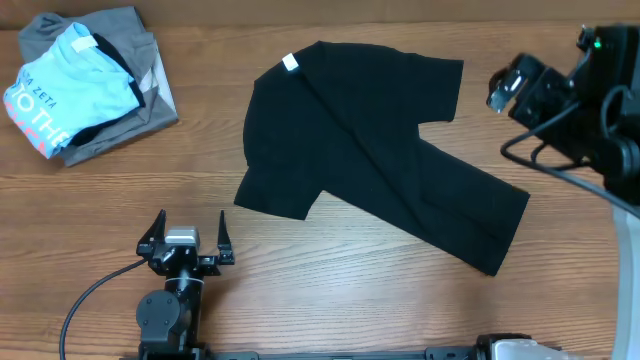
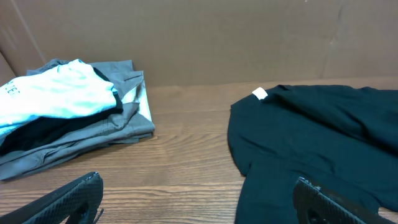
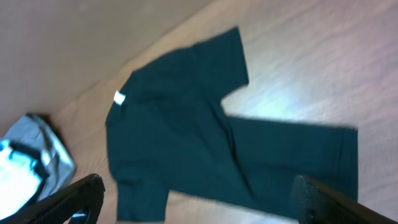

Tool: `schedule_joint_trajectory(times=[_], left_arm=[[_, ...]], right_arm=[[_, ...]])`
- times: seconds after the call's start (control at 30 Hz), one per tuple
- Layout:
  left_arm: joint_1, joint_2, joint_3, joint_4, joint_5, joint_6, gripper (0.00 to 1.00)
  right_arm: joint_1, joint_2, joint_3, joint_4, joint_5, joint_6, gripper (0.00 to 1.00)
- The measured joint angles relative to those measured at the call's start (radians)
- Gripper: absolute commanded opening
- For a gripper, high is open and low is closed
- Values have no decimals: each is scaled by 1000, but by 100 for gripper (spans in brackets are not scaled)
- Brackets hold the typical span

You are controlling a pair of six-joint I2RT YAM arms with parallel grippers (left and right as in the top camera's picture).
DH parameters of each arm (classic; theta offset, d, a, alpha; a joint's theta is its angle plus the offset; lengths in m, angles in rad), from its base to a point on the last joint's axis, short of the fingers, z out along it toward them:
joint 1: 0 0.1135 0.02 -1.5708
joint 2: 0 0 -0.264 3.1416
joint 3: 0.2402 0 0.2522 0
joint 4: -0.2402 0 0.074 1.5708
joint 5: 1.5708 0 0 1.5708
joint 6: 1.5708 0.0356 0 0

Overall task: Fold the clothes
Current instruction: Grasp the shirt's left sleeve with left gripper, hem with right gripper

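Observation:
The clothes, a black T-shirt, lie with a sleeve out to each side, slanting across the middle of the table, with the white neck label at the far left end. My left gripper stands open near the front edge, left of the shirt's near sleeve and not touching it. In the left wrist view the shirt lies ahead to the right of the open left gripper. My right gripper hangs open in the air off the shirt's far right. The right wrist view looks down on the shirt past the open right gripper.
A pile of other garments sits at the far left corner: a light blue printed shirt on top of a grey garment. The same pile shows in the left wrist view. Bare wood lies in front of the shirt.

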Motion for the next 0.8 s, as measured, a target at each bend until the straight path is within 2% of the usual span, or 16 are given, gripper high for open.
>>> schedule_joint_trajectory(times=[0.2,0.43,0.57,0.67,0.8], left_arm=[[0,0,0,1,27,-7,100],[0,0,0,15,116,-241,100],[0,0,-1,50,232,-370,100],[0,0,1,63,334,-417,100],[0,3,66,10,367,-417,100]], right_arm=[[0,-104,-2,-109,-44,26,100],[22,-252,-30,-192,-108,34,100],[40,-343,-106,-196,-115,35,100],[40,-409,-187,-187,-118,37,100],[40,-443,-305,-159,-120,38,100]])
